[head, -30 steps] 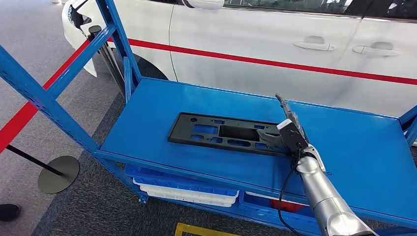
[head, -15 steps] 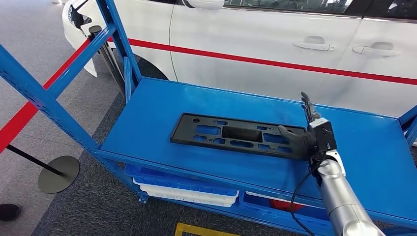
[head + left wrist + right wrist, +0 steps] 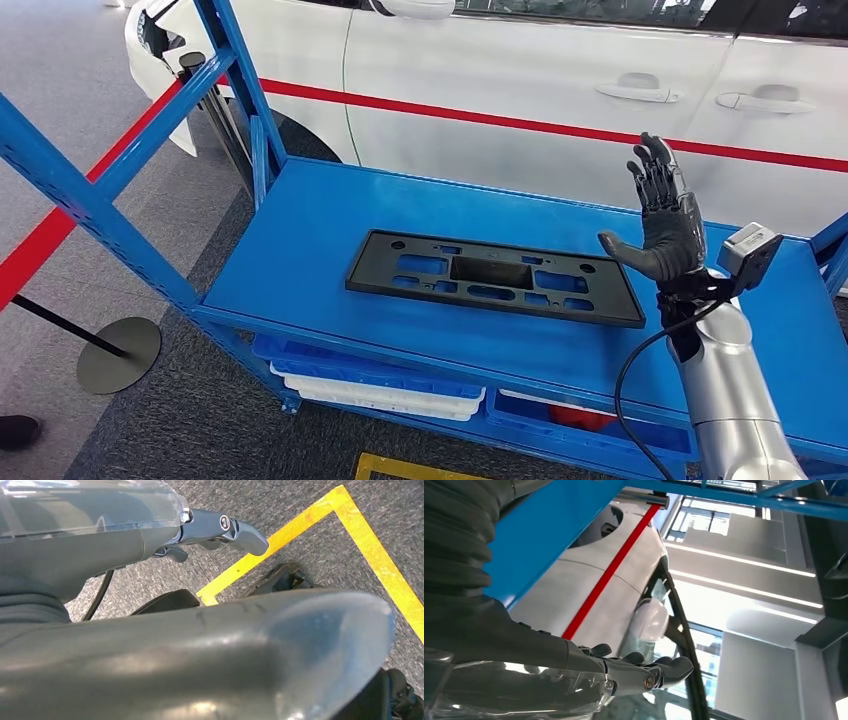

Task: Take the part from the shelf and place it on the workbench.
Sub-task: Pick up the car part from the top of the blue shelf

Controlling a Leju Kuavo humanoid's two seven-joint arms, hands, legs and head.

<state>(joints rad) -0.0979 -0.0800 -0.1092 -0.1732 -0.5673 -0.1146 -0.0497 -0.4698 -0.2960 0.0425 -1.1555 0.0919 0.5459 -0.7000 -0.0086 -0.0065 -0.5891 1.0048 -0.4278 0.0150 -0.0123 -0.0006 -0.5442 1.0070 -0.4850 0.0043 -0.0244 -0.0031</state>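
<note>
A white car [image 3: 560,90] behind a red barrier tape is standing close behind a blue shelf [image 3: 330,215], filling the far side of the head view. A red barrier tape [image 3: 60,225] on a round-footed post is running along the shelf's left side, over grey carpet. On the lower level, blue and white trays [image 3: 380,385] are sitting stacked.

The part [image 3: 495,277], a long flat black plastic panel with cut-outs, is lying flat on the top level of the shelf, nearer the front edge than the back, with nothing gripping it.

The right hand [image 3: 665,225] is hovering just beside the panel's right end, raised clear of it, palm turned toward the panel, fingers spread and pointing upward, thumb sticking out toward the panel, holding nothing. The left hand [image 3: 220,530] is hanging down over carpet marked with yellow tape [image 3: 300,535]; whether its fingers are spread or curled I cannot tell.

Judging from this, the pick is not yet made. The panel is long and thin, so a one-handed hold at one end could be letting the far end sag, twist or slip out. A flat panel on a flat surface gives the fingers little edge to get under, so a push could be sliding it toward the front lip and off. The blue upright at the left could also be catching the long end during the carry
</note>
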